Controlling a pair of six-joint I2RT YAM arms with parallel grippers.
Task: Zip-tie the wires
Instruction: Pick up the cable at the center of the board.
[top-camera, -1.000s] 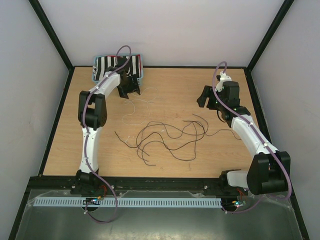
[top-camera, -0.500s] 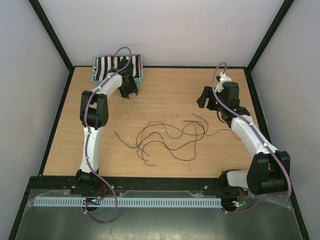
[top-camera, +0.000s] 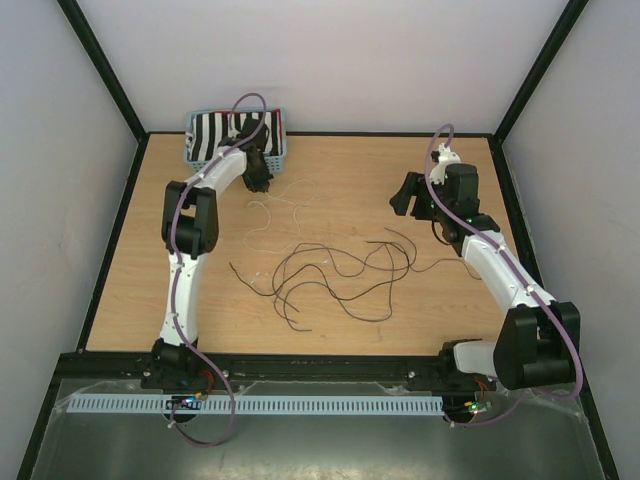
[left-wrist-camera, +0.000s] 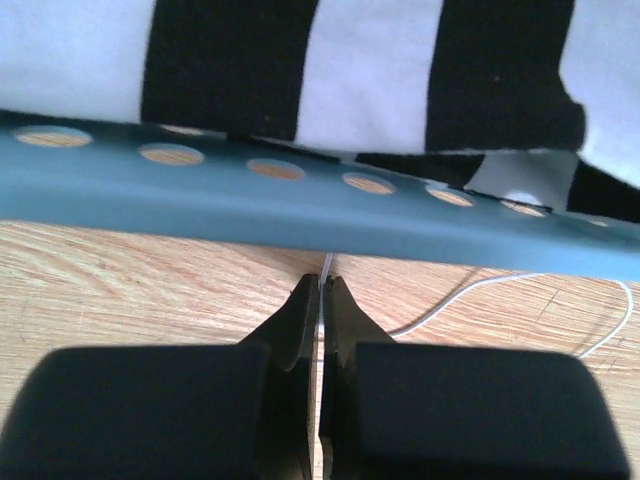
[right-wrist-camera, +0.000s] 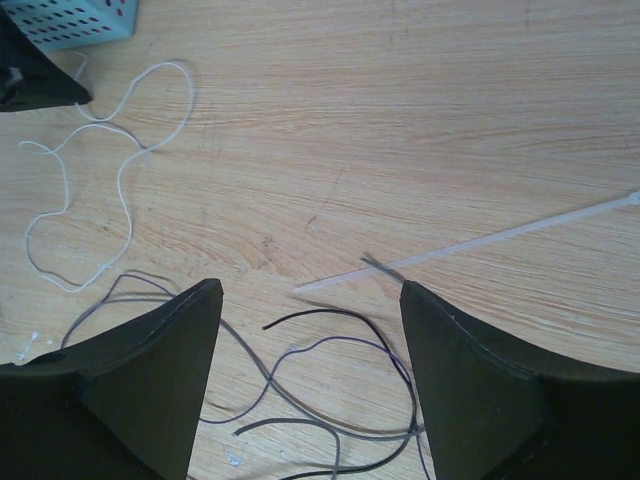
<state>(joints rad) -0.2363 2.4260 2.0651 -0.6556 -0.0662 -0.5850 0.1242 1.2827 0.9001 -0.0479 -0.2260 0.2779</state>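
Wires (top-camera: 330, 275): dark tangle sprawled mid-frame in the top view, pale loops trailing toward the upper left. Up there, left gripper (top-camera: 260, 183) low over the wooden table (top-camera: 420, 160), right beside the blue basket (left-wrist-camera: 200, 190), jaws pinched tight on one pale strand (left-wrist-camera: 325, 272), plainly nipped between the tips in the left wrist view. Right gripper (top-camera: 408, 195) at right of frame, spread wide, holding nothing, hanging above a white zip tie (right-wrist-camera: 480, 240) and a few dark wire ends.

Step in hand, by the look of it: fetching that stray pale strand back to the bunch. To do it well: hold the pinch firm, lift only a little, draw down-frame and rightward slowly to avoid slipping or snagging on the basket wall. Mind the trailing loop. Lay it across the dark tangle, close to the zip tie.

Count: two arms, two grippers. One basket, one striped cloth (left-wrist-camera: 360, 70) inside. One zip tie in sight. Pale strands: one or two, hard to separate. Dark strands: several, too overlapped for a sure number.
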